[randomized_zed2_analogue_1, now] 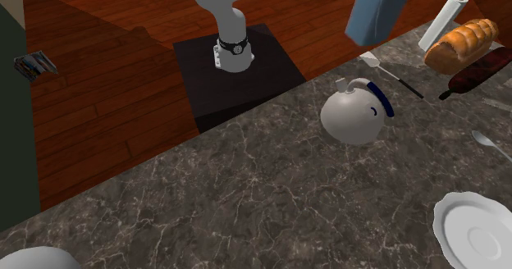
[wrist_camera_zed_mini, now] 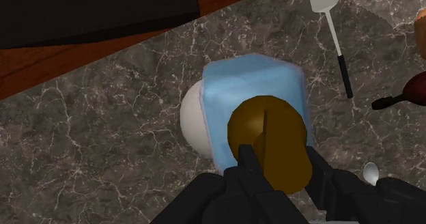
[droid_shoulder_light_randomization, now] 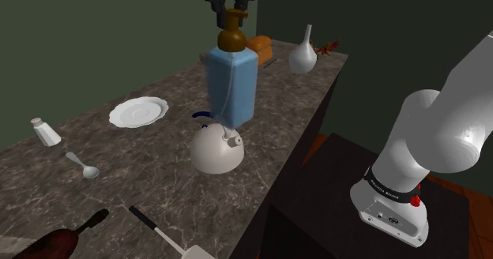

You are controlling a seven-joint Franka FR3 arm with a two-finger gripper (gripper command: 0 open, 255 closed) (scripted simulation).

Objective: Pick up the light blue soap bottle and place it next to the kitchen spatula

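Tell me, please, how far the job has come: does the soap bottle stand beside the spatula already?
Done: the gripper is shut on the top of the light blue soap bottle, which is lifted off the counter, above the white teapot. In hand: the bottle hangs in the air. Left: bring it to the spatula, set it down beside it, and release.
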